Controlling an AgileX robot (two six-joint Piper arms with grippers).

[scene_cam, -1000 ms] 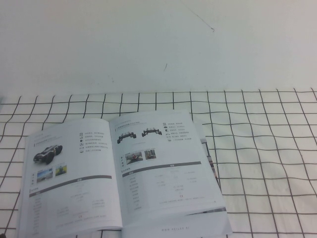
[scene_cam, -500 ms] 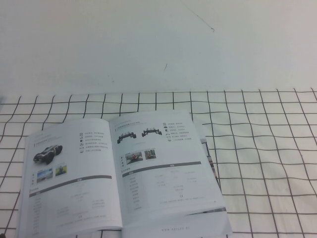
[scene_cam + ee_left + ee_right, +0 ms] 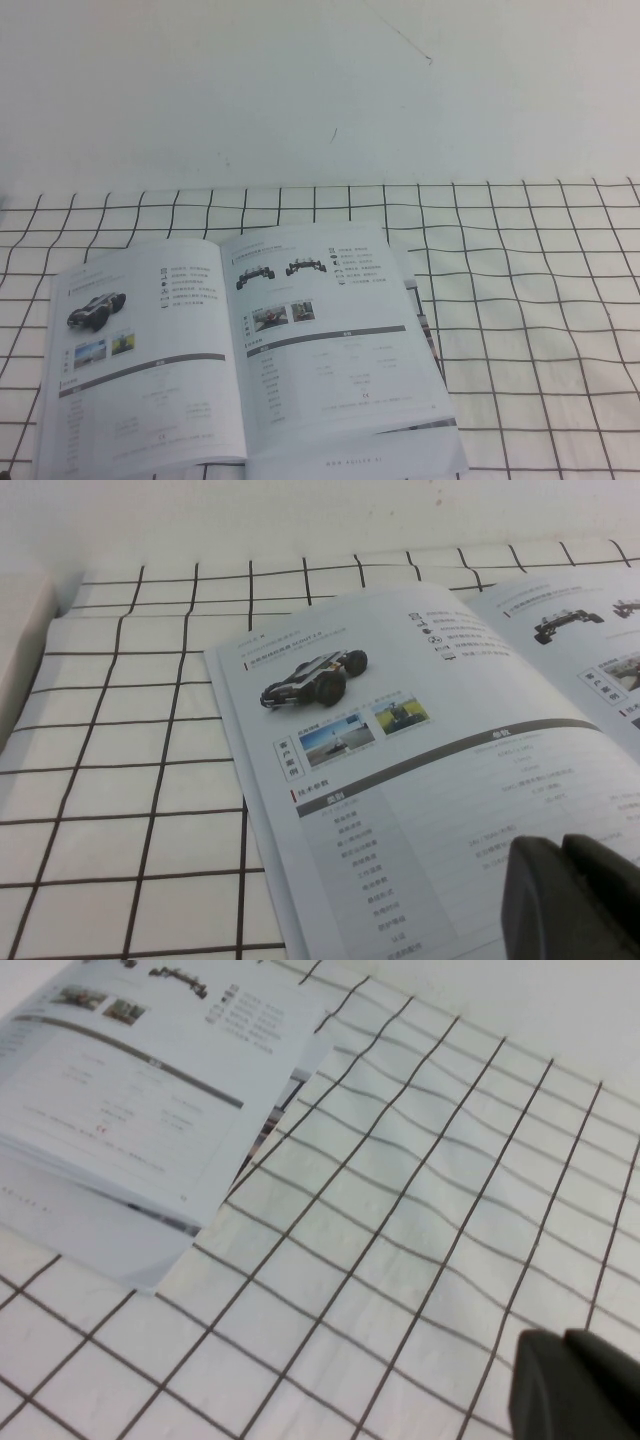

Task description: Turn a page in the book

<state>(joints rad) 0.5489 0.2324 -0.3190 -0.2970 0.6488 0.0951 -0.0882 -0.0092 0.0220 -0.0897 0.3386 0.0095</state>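
Nothing had shifted since a second earlier: the book [image 3: 250,350] lay open near the cloth's [image 3: 530,300] front left corner, and the page [image 3: 135,360] with the black vehicle photo rested flat on its left half. The left gripper [image 3: 575,900] hovered low over that page, its fingers together. The right gripper [image 3: 575,1385], fingers together, hung over bare cloth right of the book. If another leaf was to go over, it would likely pay to lift only the top sheet at the right-hand free edge and sweep it across the spine without dragging the book
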